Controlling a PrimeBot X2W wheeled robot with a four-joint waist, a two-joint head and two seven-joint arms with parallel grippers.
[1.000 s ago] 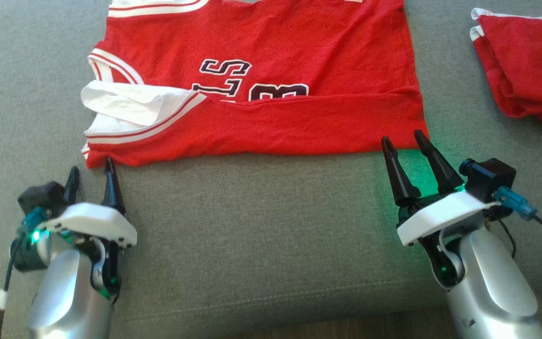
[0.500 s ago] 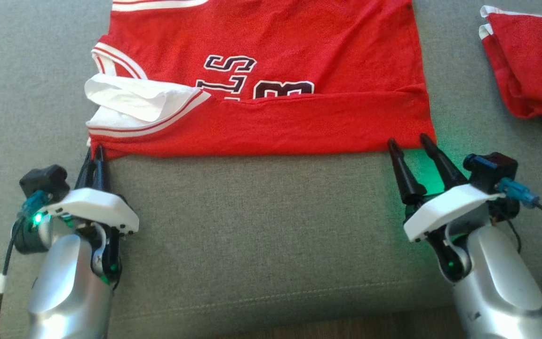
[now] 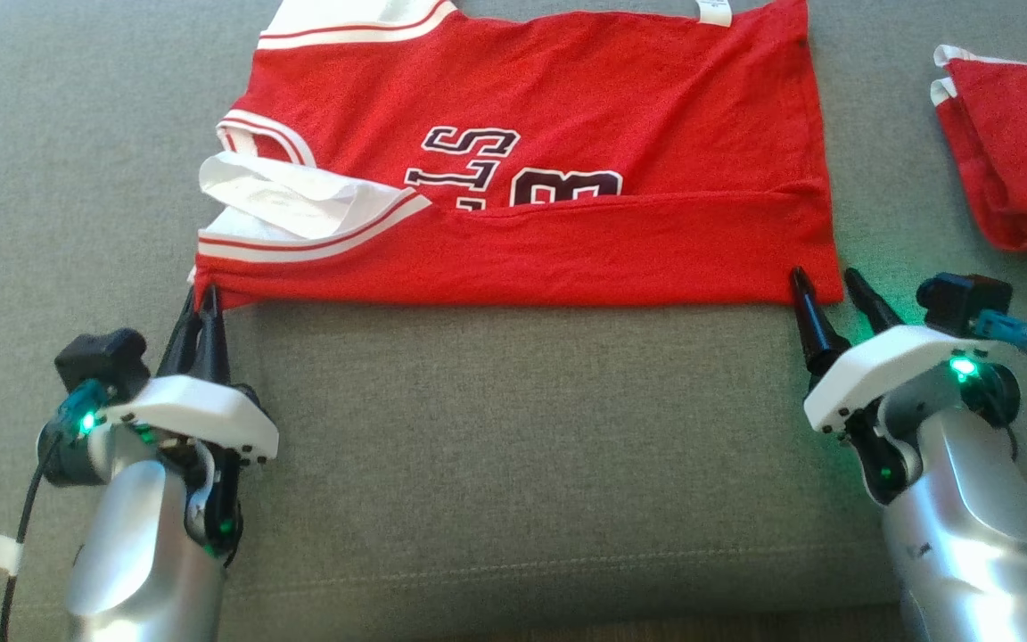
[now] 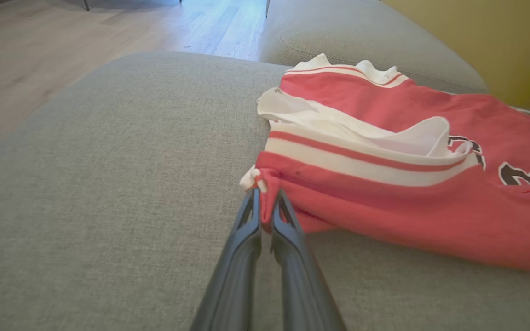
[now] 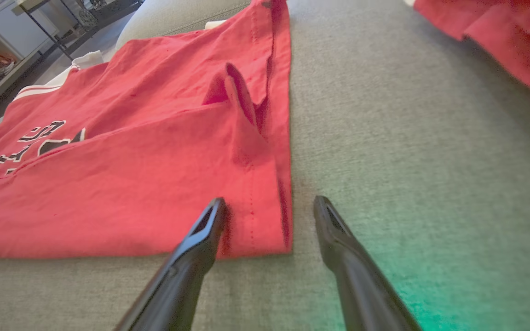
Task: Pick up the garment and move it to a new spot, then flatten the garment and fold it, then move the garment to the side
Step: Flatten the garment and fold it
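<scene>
The jersey (image 3: pixel 567 169), soft red knit with white striped trim and dark outlined lettering, lies flat on the far half of the cushion (image 3: pixel 522 446), with its near strip folded back in a long straight band. The cushion is coarse grey weave. The left gripper (image 3: pixel 203 301) lies low, fingers pinched together on the jersey's near left corner. The right gripper (image 3: pixel 824 278) has its fingers spread either side of the near right corner, gripping nothing. Another red cloth (image 3: pixel 1013 152) lies rumpled by the cushion's right edge.

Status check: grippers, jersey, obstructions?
Left gripper shut on jersey near-left corner. Right gripper open, straddling near-right corner. Second red garment lies apart, far right.
</scene>
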